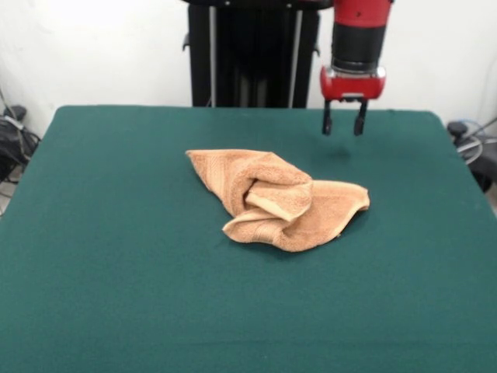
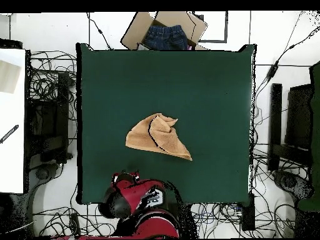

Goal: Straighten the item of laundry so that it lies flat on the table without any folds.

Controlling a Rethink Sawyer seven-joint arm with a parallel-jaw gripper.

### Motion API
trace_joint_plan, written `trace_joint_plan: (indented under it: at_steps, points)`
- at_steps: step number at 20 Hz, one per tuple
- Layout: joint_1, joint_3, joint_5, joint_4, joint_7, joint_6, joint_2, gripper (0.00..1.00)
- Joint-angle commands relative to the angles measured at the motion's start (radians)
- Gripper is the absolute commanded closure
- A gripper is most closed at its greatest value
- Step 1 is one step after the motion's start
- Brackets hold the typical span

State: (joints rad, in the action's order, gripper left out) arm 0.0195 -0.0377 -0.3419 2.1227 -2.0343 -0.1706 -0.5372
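The towel (image 1: 278,200) is bunched near the middle of the table (image 1: 116,233), crumpled into a rough wedge, with one pointed corner stretched toward the picture's left in the front view and a flap curled over the centre into a rolled fold. A second lobe is spread toward the front view's right. Nothing is flat yet, so the task is judged barely begun. For the step in hand, a free outer corner is best picked rather than the rolled middle; the right-hand lobe lies nearest the gripper, and a low pinch on a single layer followed by a pull away from the heap would likely open the fold without dragging the whole cloth. Grabbing several layers at once is a risk. The gripper (image 1: 345,124) is held above the table's far side, behind the towel and clear of it, pointing straight down from the red wrist; its two dark fingers (image 1: 328,123) are parted and nothing is held. In the overhead view only the arm's red body is seen at the table's base-side edge.
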Motion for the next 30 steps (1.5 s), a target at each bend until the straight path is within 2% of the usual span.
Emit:
trace_joint_plan:
  at_steps: [1, 30]
  points:
    - [0.002, 0.086, 0.071, -0.160, -0.097, 0.105, 0.047, 0.00]
    - [-0.034, 0.133, 0.061, -0.228, -0.075, 0.232, 0.035, 0.00]
